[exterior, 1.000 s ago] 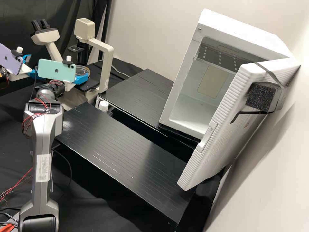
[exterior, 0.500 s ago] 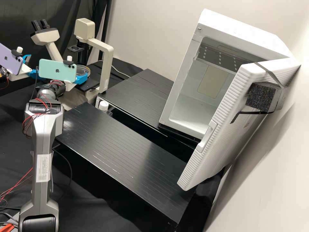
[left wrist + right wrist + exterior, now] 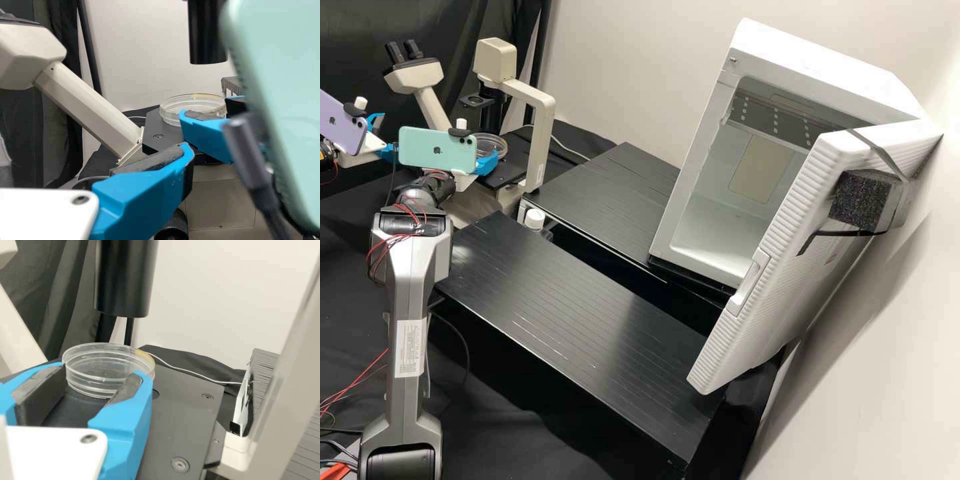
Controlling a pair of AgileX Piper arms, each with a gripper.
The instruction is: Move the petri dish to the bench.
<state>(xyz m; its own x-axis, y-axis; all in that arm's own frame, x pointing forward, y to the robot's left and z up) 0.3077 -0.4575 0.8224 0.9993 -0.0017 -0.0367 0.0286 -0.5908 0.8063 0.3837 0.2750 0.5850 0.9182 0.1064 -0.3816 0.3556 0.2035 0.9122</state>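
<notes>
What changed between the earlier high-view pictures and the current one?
The right gripper, with the mint-green phone mounted on its arm, has shifted slightly, the phone sitting a little lower in the high view. No grasp or release can be made out. The petri dish stayed on the microscope stage, and the white cabinet's door stayed open.
</notes>
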